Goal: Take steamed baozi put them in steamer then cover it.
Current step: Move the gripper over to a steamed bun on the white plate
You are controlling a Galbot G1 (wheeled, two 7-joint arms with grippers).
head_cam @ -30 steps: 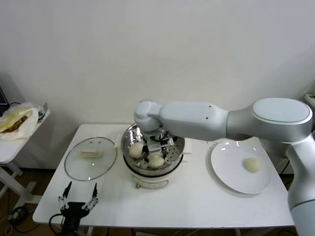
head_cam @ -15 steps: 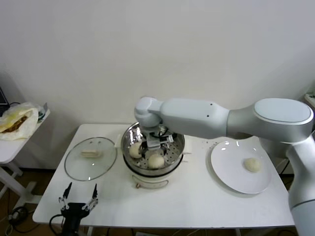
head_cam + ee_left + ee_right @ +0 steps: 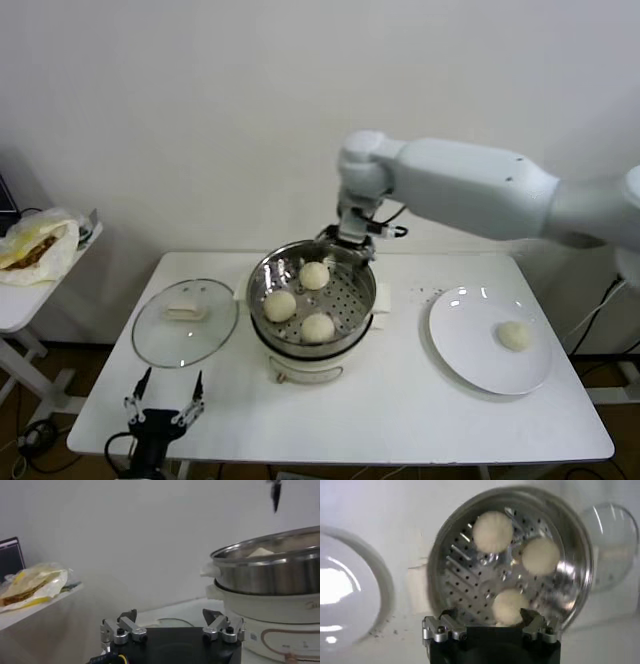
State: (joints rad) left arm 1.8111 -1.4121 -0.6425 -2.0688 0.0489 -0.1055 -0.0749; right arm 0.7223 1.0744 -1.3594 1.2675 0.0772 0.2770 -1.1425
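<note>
Nearest you, the left gripper (image 3: 161,410) waits at the desk's (image 3: 400,420) front left edge with its jaws spread and nothing in them; you can leave it idle, since it sits just in front of the cover (image 3: 185,322) it will likely lift later. That cover lies flat on the desk beside the steamer (image 3: 312,300), clear glass with a cream bar handle, kept out of the way so the pot stays open for loading.

Three steamed baozi (image 3: 318,327) rest on the steamer's perforated tray, smooth, round and cream-white, spaced apart so a fourth should fit. That fourth bun (image 3: 514,335) sits alone on the white plate (image 3: 470,350) to the right, well apart from the pot.

Farthest back, your right gripper (image 3: 356,235) hangs above the steamer's rear rim, jaws released and empty, as the right wrist view confirms: nothing sits between the fingertips (image 3: 438,630).
</note>
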